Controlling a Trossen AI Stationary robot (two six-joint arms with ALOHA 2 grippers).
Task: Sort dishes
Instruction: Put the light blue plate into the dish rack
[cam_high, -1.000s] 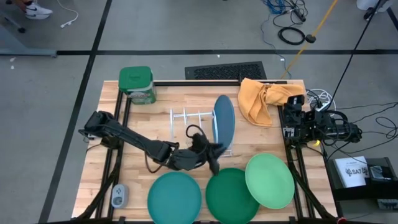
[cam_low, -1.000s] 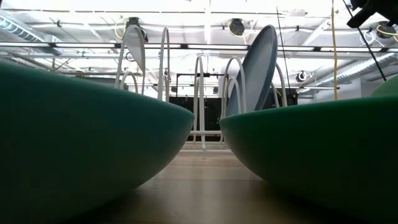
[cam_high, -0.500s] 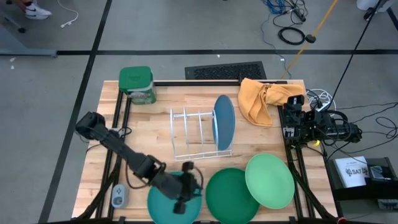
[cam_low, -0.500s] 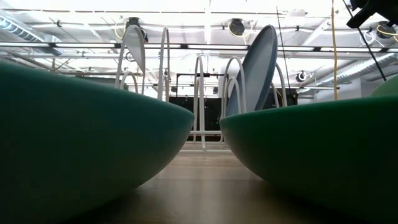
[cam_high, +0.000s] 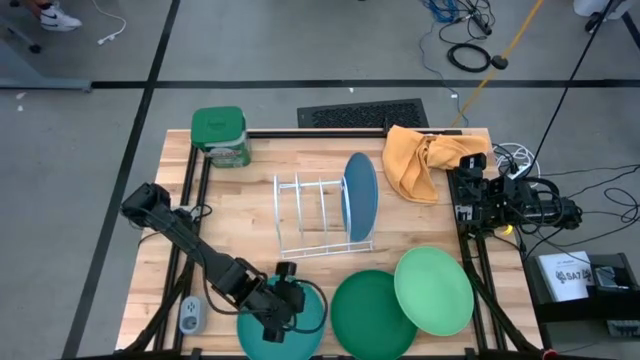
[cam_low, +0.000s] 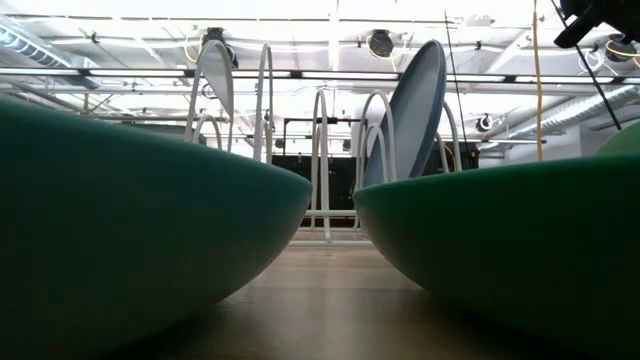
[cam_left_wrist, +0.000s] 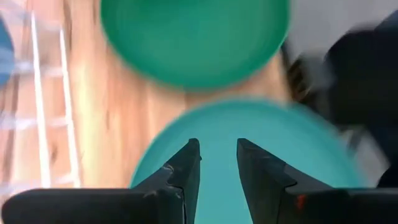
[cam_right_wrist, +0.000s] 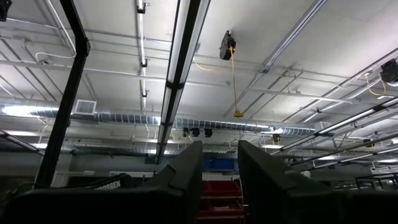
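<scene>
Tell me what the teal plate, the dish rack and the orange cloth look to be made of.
Teal plate: probably plastic; one flat colour, a smooth matt face with only a soft sheen, a thick rounded rim.
Dish rack: looks like thin metal wire with a white coating; slim bent hoops on a wire frame.
Orange cloth: soft woven fabric, matt; it lies crumpled in loose folds.

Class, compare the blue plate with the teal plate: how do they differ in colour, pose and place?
The blue plate stands on edge in the white wire rack; the teal plate lies flat on the table. The left gripper hovers over the teal plate, none near the blue. Both are round and plain.
</scene>
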